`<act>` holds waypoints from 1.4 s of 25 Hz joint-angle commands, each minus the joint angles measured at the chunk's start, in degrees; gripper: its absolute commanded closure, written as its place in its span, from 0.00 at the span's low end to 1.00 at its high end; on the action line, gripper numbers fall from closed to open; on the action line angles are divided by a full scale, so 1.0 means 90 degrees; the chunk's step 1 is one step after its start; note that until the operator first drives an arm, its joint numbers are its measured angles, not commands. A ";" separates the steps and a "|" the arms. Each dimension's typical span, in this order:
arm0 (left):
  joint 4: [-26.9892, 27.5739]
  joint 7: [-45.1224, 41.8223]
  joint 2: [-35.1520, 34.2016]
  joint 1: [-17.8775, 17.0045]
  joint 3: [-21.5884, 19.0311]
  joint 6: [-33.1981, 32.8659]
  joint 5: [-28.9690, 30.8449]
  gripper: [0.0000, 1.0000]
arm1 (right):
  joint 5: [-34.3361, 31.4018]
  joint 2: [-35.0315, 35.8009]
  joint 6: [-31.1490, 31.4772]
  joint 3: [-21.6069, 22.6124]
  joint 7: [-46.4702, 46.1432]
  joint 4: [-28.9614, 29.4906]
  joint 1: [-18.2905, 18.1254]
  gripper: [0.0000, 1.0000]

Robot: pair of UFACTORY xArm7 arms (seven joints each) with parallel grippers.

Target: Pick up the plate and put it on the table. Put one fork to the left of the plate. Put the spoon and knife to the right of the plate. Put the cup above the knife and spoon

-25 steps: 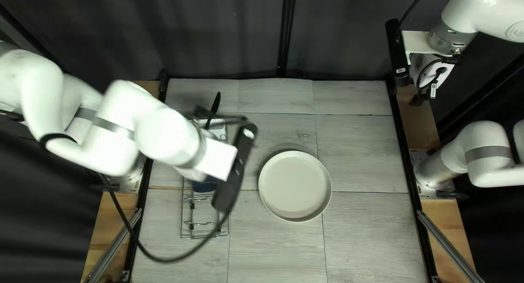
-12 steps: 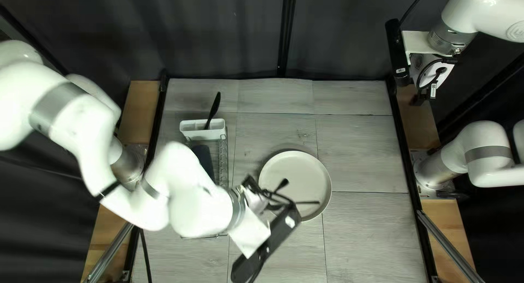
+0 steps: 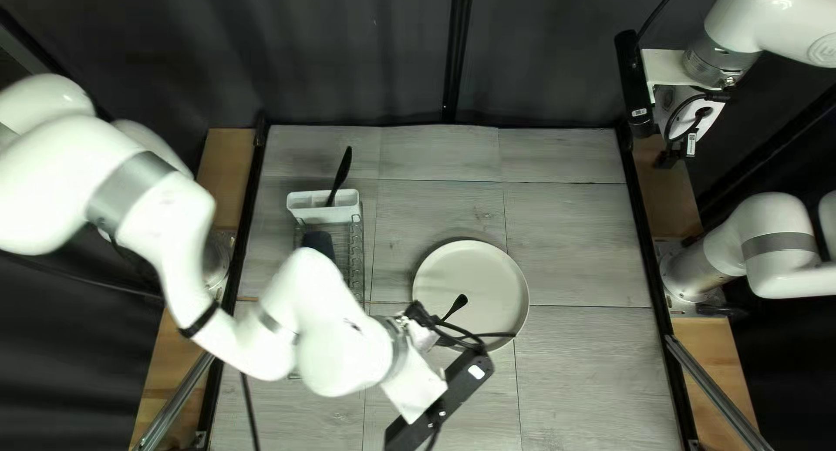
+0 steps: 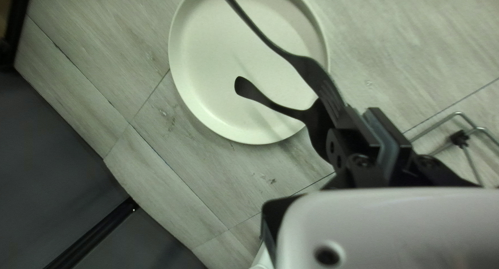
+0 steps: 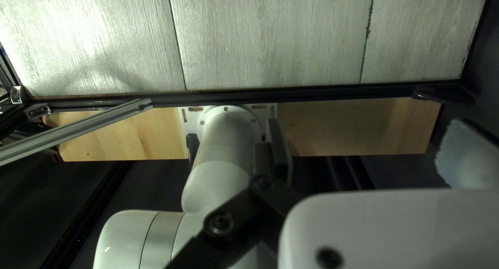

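The left gripper (image 3: 427,318) is over the near-left part of the plate (image 3: 471,286). In the left wrist view, this gripper (image 4: 367,117) has its fingers drawn close together, gripping a black fork (image 4: 260,38) and a second black utensil (image 4: 270,105) by their heads; the latter's broad head looks like a spoon's but is partly hidden. Both handles extend over the plate.

The plate lies on the surface (image 3: 575,242), well in from its left, right and far edges. Toward the left edge stands a wire rack (image 3: 357,251), partly covered by the left arm (image 3: 335,355). A white holder (image 3: 324,205) at its far end carries another black utensil (image 3: 342,172), tilted. A dark item (image 3: 320,240) sits in the rack, partly hidden.

The right gripper (image 3: 669,155) hangs beyond the surface's right edge, fingers wide apart, holding nothing.

Small white labels (image 3: 691,144) are noted on the right arm's wrist hardware.

Compared with half a second earlier, the left gripper and both handles have shifted slightly toward the surface's right and near edges; the plate and right arm are unchanged.
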 commanded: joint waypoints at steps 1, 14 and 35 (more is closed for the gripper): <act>0.0054 -0.0205 0.0401 -0.0018 0.0098 -0.0013 0.0423 1.00 | 0.0000 0.0000 0.0000 0.0000 0.0000 0.0000 0.0000 0.00; 0.0328 -0.1419 0.1793 -0.0481 0.0418 0.0352 0.2009 1.00 | 0.0000 0.0000 0.0000 0.0000 0.0000 0.0000 0.0000 0.00; 0.0498 -0.1830 0.2521 -0.0537 0.0502 0.0025 0.2247 0.00 | 0.0000 0.0000 0.0000 0.0000 0.0000 0.0000 0.0000 0.00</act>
